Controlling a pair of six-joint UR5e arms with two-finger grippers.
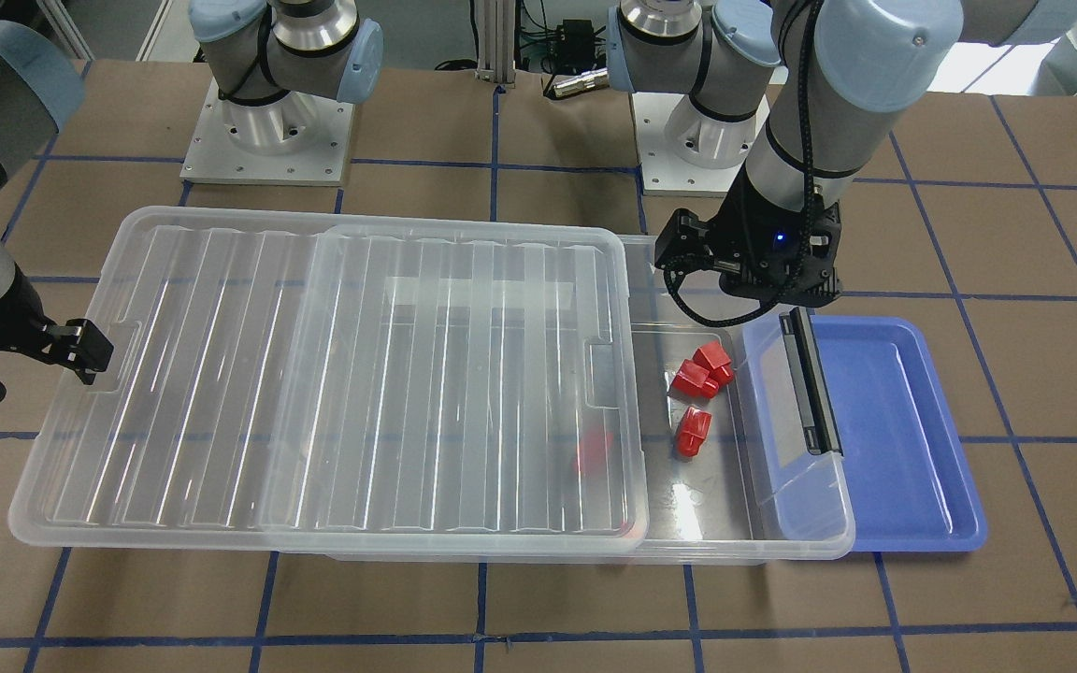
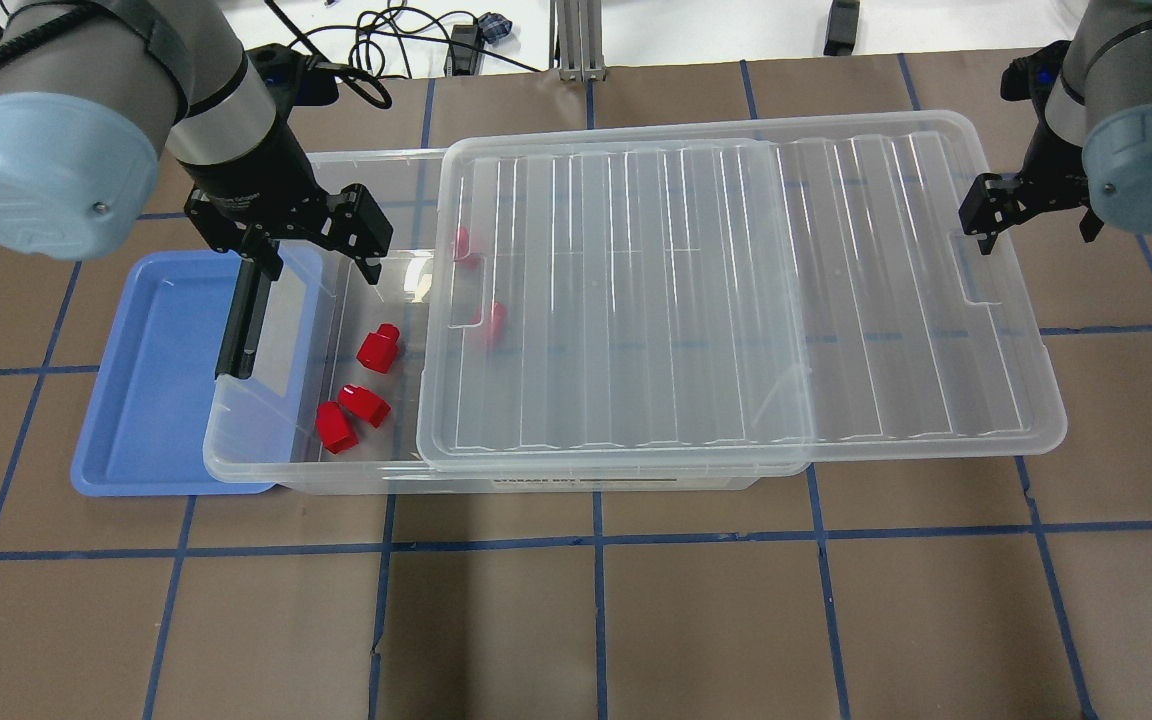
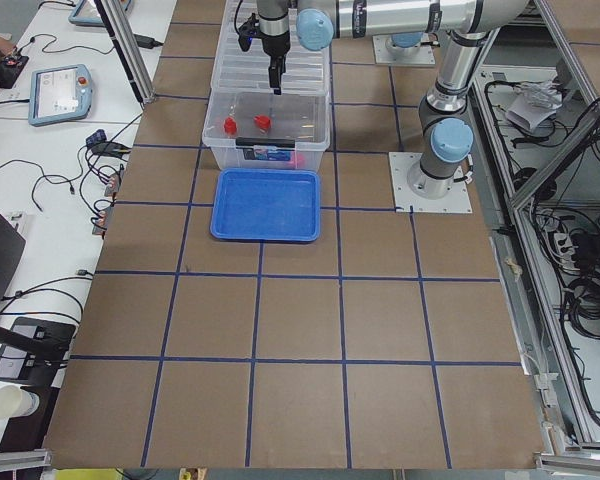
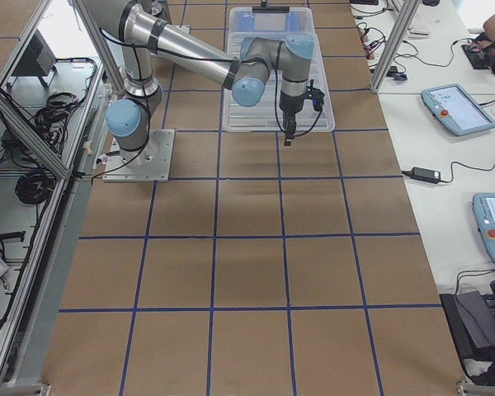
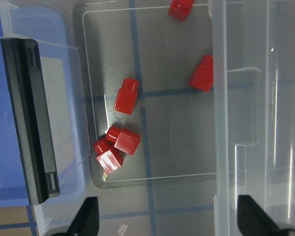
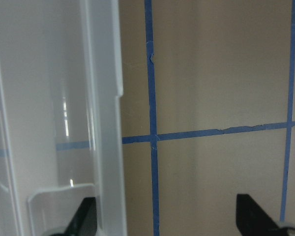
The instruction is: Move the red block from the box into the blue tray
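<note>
The clear box [image 2: 536, 480] has its ribbed lid [image 2: 736, 290] slid toward my right side, so its left end is open. Three red blocks [image 2: 377, 348] [image 2: 366, 402] [image 2: 335, 428] lie in the open end, and two more [image 2: 492, 320] show through the lid. The wrist view shows them on the box floor [image 5: 126, 96]. The blue tray [image 2: 156, 400] is empty and lies beside the box, partly under its latch end. My left gripper [image 2: 311, 245] [image 5: 169, 221] is open and empty above the open end. My right gripper [image 2: 1031, 215] [image 6: 168, 221] is open, with the lid's far edge [image 6: 105, 123] below its fingers.
The black latch bar [image 2: 241, 320] stands on the box's short side next to my left gripper. The lid overhangs the box toward my right. The brown table with blue tape lines [image 2: 596, 620] stretches in front of the box.
</note>
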